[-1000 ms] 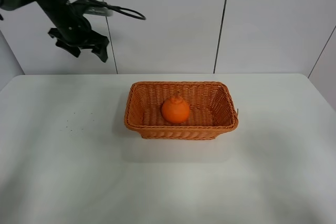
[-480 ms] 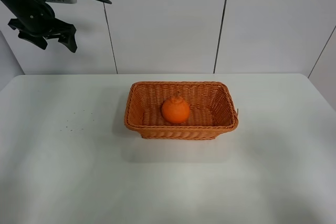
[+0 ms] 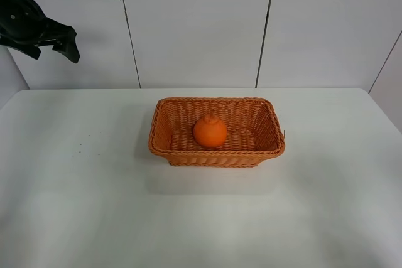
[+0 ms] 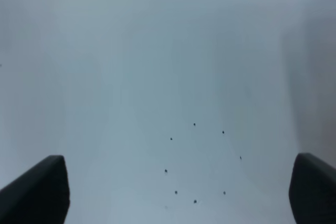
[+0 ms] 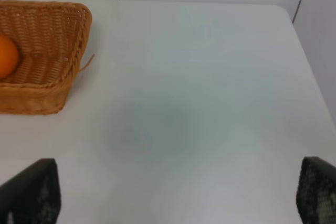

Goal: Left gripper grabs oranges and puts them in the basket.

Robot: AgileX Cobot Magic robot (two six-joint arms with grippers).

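Sitting on the table (image 3: 75,205), the basket (image 3: 217,100) is roughly centred. Left gripper (image 3: 55,53) hangs up by the far left corner, well apart from it, fingers spread wide, gripping nothing. Right gripper (image 5: 178,198), same deal: wide open, empty. Orange (image 3: 210,132) rests inside the basket, around the middle. Few tiny dark specks (image 4: 166,171) on the table.

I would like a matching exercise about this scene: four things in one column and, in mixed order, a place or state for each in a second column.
Things:
1. orange
2. basket
3. left gripper
4. table

Places or states:
A. open and empty, raised at the far left of the high view
B. white, with a few small dark specks
C. lying inside the basket
D. standing on the table, near its middle

Pairs: 1-C, 2-D, 3-A, 4-B
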